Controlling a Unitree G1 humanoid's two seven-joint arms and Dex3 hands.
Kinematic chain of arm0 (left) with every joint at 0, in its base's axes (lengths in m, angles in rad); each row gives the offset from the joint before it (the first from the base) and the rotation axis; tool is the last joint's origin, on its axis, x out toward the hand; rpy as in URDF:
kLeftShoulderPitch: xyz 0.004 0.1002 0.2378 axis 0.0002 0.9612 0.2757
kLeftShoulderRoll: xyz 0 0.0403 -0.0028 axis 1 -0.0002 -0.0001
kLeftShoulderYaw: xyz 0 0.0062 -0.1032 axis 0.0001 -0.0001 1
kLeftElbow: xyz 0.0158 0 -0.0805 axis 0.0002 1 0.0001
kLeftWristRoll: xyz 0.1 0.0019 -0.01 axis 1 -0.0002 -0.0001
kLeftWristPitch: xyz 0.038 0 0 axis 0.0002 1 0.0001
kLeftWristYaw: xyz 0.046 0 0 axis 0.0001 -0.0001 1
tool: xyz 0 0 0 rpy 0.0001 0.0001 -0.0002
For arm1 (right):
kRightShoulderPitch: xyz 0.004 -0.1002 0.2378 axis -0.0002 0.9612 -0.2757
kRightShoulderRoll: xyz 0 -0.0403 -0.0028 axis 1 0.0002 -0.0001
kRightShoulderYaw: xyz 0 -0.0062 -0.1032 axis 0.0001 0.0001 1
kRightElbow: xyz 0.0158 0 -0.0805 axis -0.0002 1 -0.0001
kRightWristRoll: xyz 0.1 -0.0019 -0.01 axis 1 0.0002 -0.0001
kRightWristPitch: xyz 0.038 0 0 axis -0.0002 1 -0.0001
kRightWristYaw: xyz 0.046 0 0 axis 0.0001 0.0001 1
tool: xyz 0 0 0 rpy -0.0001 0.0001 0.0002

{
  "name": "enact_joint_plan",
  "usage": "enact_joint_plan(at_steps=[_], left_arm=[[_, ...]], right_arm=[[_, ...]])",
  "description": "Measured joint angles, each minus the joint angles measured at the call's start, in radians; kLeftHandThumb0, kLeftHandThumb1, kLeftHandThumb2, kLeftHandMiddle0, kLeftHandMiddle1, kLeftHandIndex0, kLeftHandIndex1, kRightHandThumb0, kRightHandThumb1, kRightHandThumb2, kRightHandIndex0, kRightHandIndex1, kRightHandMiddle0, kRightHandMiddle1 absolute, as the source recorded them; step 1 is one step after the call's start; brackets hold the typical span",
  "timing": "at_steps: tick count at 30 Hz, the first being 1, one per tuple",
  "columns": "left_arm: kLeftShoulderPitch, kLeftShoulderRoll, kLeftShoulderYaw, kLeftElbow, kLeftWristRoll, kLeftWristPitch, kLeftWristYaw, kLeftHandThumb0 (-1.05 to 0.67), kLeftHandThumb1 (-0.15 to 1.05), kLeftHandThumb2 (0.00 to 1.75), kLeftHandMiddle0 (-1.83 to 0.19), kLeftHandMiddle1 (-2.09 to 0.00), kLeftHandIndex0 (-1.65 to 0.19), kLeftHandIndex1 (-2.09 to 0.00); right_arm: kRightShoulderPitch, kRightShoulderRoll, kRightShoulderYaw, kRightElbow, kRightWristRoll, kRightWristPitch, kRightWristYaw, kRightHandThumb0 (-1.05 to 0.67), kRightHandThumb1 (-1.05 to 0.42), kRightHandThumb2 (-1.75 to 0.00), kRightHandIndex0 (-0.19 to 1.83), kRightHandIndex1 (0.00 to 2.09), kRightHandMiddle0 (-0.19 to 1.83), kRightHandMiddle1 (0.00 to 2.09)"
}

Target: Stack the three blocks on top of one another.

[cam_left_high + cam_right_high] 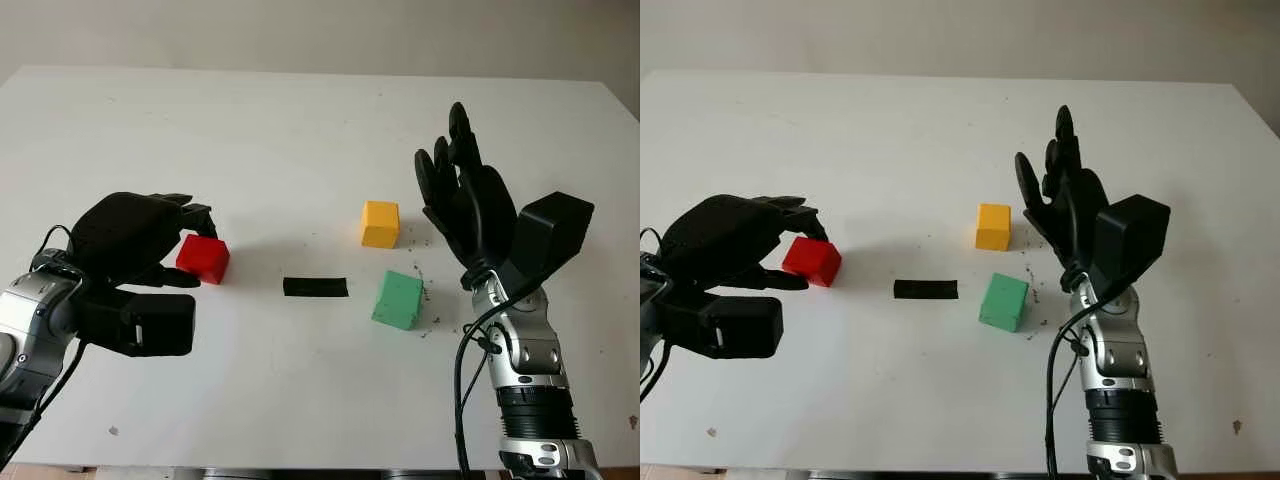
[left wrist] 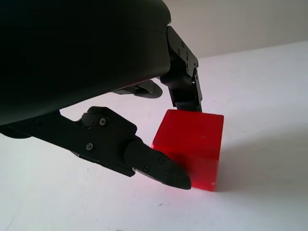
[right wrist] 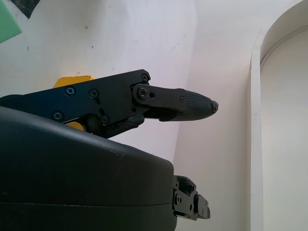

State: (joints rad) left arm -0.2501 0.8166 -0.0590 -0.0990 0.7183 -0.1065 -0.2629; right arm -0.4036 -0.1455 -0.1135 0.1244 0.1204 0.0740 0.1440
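**Left robot hand closes around the red block; three blocks sit apart**

On the white tabletop (image 1: 300,120) three blocks lie separately, none stacked. The small red plastic cube (image 1: 203,258) sits at the left, resting on the surface. The left robot hand (image 1: 150,245) is curled around it: in the left wrist view one finger (image 2: 185,86) comes down against the cube's far top edge and another (image 2: 154,166) crosses its near face, so the cube (image 2: 192,147) is pinched between them while still on the tabletop.

The yellow plastic cube (image 1: 380,223) stands right of centre, and the green plastic cube (image 1: 398,299) lies just in front of it, nearer the robot, apart from it. A short strip of black tape (image 1: 316,287) lies flat between the red and green cubes.

The right robot hand (image 1: 465,195) is raised above the tabletop just right of the yellow and green cubes, open and holding nothing.
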Motion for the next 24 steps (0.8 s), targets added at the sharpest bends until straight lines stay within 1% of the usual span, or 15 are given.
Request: enact_joint_plan(at_steps=[4,8,14,18,20,21,22,24], left_arm=[[0.000,-0.001,0.026,0.006,-0.064,-0.033,0.013,-0.30,1.01,0.05,-0.42,-0.06,-0.37,-1.21],[-0.017,-0.001,0.040,-0.003,-0.166,-0.042,-0.050,-0.31,1.02,0.06,-0.41,-0.06,-0.38,-1.21],[-0.113,-0.003,0.039,-0.033,-0.248,-0.063,-0.131,-0.34,0.99,0.05,-0.43,-0.06,-0.43,-1.21],[-0.188,-0.018,0.012,-0.021,-0.301,-0.089,-0.193,-0.35,0.98,0.05,-0.44,-0.07,-0.46,-1.25],[-0.215,-0.035,-0.002,-0.005,-0.328,-0.104,-0.213,-0.36,0.98,0.05,-0.42,-0.06,-0.44,-1.25],[-0.236,-0.047,-0.016,0.049,-0.329,-0.137,-0.203,-0.38,1.00,0.06,-0.38,-0.05,-0.43,-1.18],[-0.262,-0.057,-0.033,0.124,-0.328,-0.185,-0.188,-0.42,1.03,0.06,-0.29,-0.02,-0.34,-1.32],[-0.309,-0.094,-0.062,0.286,-0.345,-0.268,-0.176,-0.45,1.04,0.07,-0.25,-0.01,-0.26,-1.48]], right_arm=[[0.000,0.000,0.000,0.003,0.007,-0.001,0.012,-0.54,-1.05,-0.46,-0.19,0.00,-0.19,0.00],[0.000,0.000,-0.001,0.007,0.009,-0.001,0.019,-0.55,-1.05,-0.44,-0.19,0.00,-0.19,0.00],[0.000,0.002,0.000,0.008,0.011,-0.002,0.019,-0.56,-1.05,-0.42,-0.19,0.00,-0.19,0.00],[0.000,0.006,0.000,0.015,0.015,-0.021,0.024,-0.58,-1.05,-0.40,-0.19,0.00,-0.19,0.00],[0.000,0.007,0.000,0.020,0.013,-0.026,0.024,-0.58,-1.05,-0.40,-0.19,0.00,-0.19,0.00],[0.001,0.008,0.000,0.022,0.013,-0.027,0.024,-0.58,-1.05,-0.39,-0.19,0.00,-0.19,0.00],[0.001,0.009,0.000,0.024,0.013,-0.027,0.024,-0.58,-1.05,-0.39,-0.19,0.00,-0.19,0.00],[0.001,0.011,0.001,0.024,0.013,-0.027,0.023,-0.58,-1.05,-0.39,-0.19,0.00,-0.19,0.00]])
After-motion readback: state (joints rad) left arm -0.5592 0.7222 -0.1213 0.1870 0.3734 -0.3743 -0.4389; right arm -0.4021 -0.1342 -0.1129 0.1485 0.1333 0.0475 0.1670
